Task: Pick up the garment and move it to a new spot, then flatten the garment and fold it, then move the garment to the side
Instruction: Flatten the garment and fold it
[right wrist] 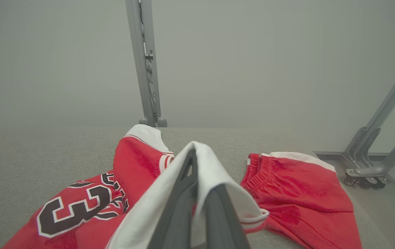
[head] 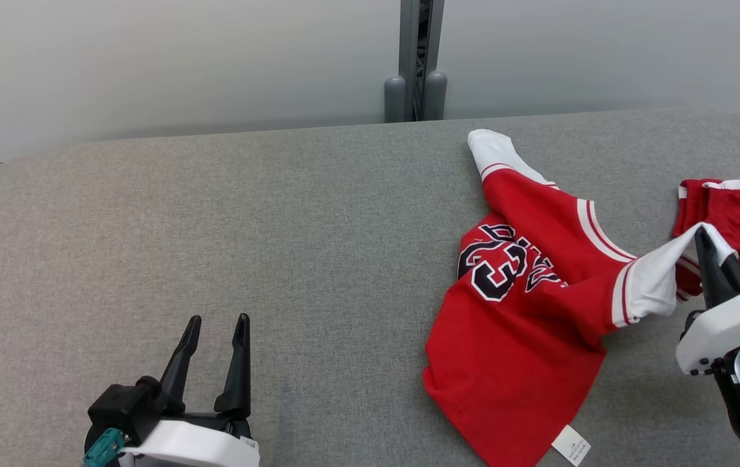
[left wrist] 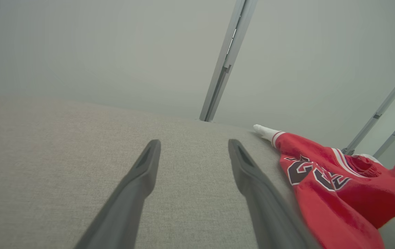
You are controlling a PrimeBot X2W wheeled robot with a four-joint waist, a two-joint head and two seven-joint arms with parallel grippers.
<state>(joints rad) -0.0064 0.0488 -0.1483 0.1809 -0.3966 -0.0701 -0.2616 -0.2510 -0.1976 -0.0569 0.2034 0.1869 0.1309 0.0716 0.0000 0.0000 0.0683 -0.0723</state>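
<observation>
The garment [head: 525,292] is a red jersey with a dark number and white cuffs, crumpled on the right half of the grey table [head: 279,227]. My right gripper [head: 702,237] is shut on one white cuff, lifting it off the table; from the right wrist camera, the white cuff [right wrist: 214,173] drapes over the closed fingers. The other white sleeve end [head: 493,149] lies toward the table's far edge. My left gripper [head: 217,324] stands open near the front left, nothing between its fingers, well apart from the garment [left wrist: 332,186].
Red shorts [head: 733,207] with a white band lie at the table's right edge, just behind my right gripper, and appear as red shorts [right wrist: 297,193] beside the cuff. A grey post [head: 416,65] stands behind the table. Wheeled frame feet [right wrist: 367,173] stand on the floor at right.
</observation>
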